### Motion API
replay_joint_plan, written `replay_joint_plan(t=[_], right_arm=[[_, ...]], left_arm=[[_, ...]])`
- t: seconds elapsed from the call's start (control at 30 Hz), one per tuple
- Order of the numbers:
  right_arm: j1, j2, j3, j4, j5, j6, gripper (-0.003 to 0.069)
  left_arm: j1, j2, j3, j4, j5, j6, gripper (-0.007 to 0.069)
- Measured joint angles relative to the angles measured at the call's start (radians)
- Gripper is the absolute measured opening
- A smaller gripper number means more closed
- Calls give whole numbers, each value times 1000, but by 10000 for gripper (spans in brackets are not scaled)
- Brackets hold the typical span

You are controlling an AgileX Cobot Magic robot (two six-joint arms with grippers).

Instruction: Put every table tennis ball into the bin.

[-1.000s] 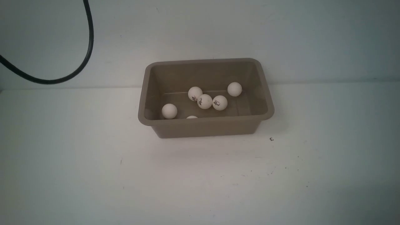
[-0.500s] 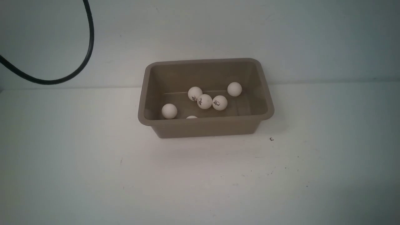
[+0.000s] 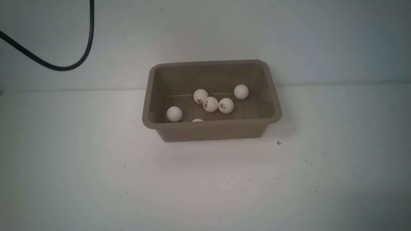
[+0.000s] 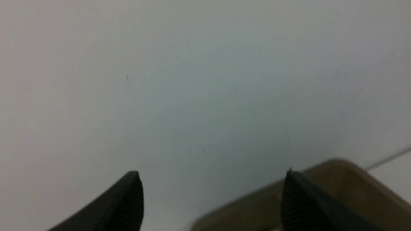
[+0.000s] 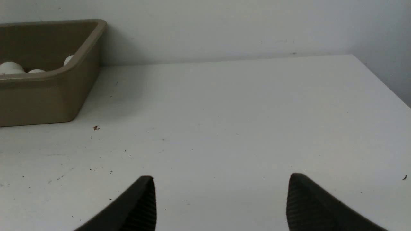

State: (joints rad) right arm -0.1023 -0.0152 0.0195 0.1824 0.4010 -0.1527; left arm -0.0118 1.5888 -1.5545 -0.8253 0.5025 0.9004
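Note:
The taupe bin [image 3: 212, 124] stands at the back middle of the white table, against the wall. Several white table tennis balls [image 3: 210, 104] lie inside it: three touching in the middle, one [image 3: 241, 91] toward the right, one [image 3: 174, 114] at the left, and one [image 3: 197, 120] half hidden behind the front rim. Neither gripper shows in the front view. In the left wrist view my left gripper [image 4: 213, 175] is open and empty, facing the wall, with a corner of the bin [image 4: 250, 208] beside it. My right gripper [image 5: 221, 178] is open and empty low over bare table; the bin [image 5: 48, 93] lies ahead to one side, ball tops [image 5: 9, 67] showing.
A black cable [image 3: 86, 48] loops in front of the wall at the upper left. The wall rises right behind the bin. A small dark speck [image 3: 279, 142] lies near the bin's front right corner. The table's right edge [image 5: 382, 83] shows in the right wrist view.
The black cable loop at the upper left has moved upward. The balls and the bin have not moved.

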Motion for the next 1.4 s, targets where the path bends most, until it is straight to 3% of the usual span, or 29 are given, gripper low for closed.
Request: replay_joint_plan(t=[0.03,0.13,0.2,0.3,0.43,0.63,0.77,1.1,1.4], right_arm=[[0,0,0,0,0,0,494],[0,0,0,0,0,0,494],[0,0,0,0,0,0,494],[0,0,0,0,0,0,494],[0,0,0,0,0,0,494],[0,0,0,0,0,0,494],[0,0,0,0,0,0,494],[0,0,0,0,0,1,494],[0,0,0,0,-1,1,494]], left_arm=[[0,-2,0,129,75,-169,520],[0,-17,5,401,243,-457,520],[0,-49,21,558,370,-601,520],[0,-135,47,695,525,-722,520],[0,-330,82,781,640,-770,520],[0,-732,136,767,663,-772,520],[0,-1012,261,743,561,-749,520],[0,-1588,825,765,351,-733,520],[0,-1585,1159,769,70,-814,520]])
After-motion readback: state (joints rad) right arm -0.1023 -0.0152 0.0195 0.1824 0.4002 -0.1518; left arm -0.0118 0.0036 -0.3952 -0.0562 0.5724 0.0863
